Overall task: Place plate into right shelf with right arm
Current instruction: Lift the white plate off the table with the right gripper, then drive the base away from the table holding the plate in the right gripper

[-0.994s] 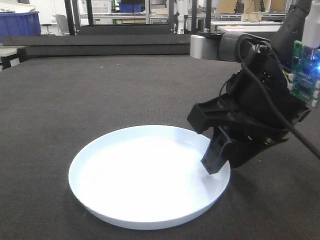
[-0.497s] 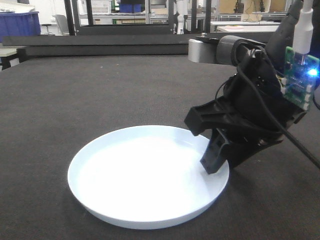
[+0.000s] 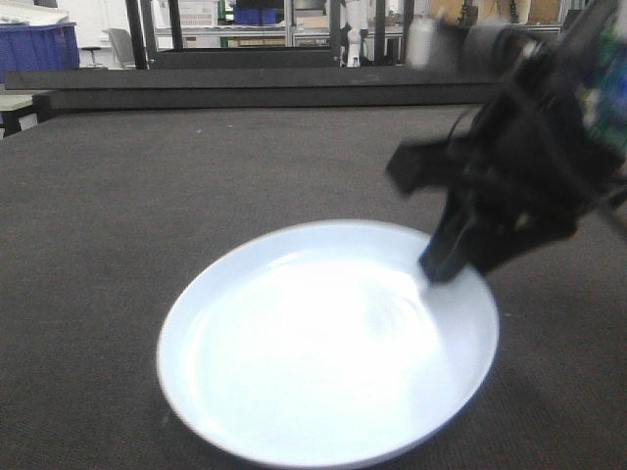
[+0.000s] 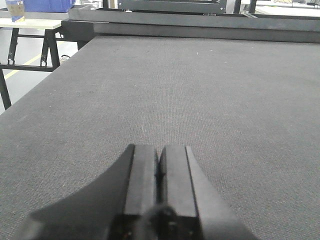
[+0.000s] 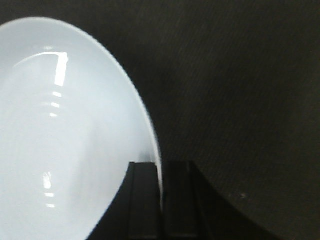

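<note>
The plain glossy white round plate (image 3: 328, 343) hangs tilted over the dark felt-covered desk (image 3: 196, 166), well short of its far edge. Its gripped side is raised; whether the low side touches the felt I cannot tell. The right arm (image 3: 534, 157) has its black jaws clamped on the plate's upturned rim, one inside and one outside, as the right wrist view shows. That rim is likely the only purchase so shallow a plate offers. The left arm's jaws, pressed together on nothing, hover over bare felt, out of the way. The steel shelf is not clearly in view, and the carry there is not yet done.
</note>
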Tool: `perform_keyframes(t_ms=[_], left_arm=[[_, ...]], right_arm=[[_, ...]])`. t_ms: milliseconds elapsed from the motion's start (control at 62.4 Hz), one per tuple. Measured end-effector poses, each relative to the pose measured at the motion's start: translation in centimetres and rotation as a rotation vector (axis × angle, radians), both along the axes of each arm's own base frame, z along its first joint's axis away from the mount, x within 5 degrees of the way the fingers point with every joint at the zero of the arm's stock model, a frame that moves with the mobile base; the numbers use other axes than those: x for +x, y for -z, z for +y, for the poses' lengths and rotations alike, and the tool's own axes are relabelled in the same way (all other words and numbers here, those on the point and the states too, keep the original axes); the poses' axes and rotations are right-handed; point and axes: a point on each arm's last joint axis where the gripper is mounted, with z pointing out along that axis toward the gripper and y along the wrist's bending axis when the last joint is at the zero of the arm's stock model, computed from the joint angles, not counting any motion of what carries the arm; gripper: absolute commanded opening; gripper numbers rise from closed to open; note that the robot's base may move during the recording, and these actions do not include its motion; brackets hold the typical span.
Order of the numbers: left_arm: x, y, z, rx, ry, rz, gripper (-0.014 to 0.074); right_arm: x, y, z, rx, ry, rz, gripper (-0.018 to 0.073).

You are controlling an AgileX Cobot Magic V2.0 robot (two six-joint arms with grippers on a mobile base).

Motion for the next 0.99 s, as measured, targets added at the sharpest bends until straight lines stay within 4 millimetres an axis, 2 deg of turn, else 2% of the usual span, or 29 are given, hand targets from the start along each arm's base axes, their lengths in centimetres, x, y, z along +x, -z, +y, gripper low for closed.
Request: perform_keyframes(t_ms=[225, 305, 497, 690, 898, 994], left_arm=[[0.0, 0.0, 0.0, 0.0, 0.0, 0.0, -0.0047], [0.0, 0.0, 0.0, 0.0, 0.0, 0.0, -0.0047], [0.0, 0.0, 0.0, 0.0, 0.0, 0.0, -0.0047], [0.0, 0.0, 0.0, 0.0, 0.0, 0.0, -0.0047], [0.0, 0.0, 0.0, 0.0, 0.0, 0.0, -0.0047], [0.0, 0.0, 0.0, 0.0, 0.0, 0.0, -0.0047]], right_arm=[[-3.7, -7.9, -2.6, 0.135, 0.017, -0.288, 0.0057], [-6.1, -10.8, -3.9, 0.184, 0.016, -0.423, 0.0057], [-11.5, -15.3, -7.1, 0.249, 0.009, -0.687, 0.0057], [-17.4, -17.0, -10.2, 0.334, 0.019, -0.898, 0.0057], [-22.3, -15.0, -12.7, 0.38, 0.01, -0.996, 0.0057], [-23.7, -13.8, -13.3, 0.397, 0.009, -1.028, 0.0057]])
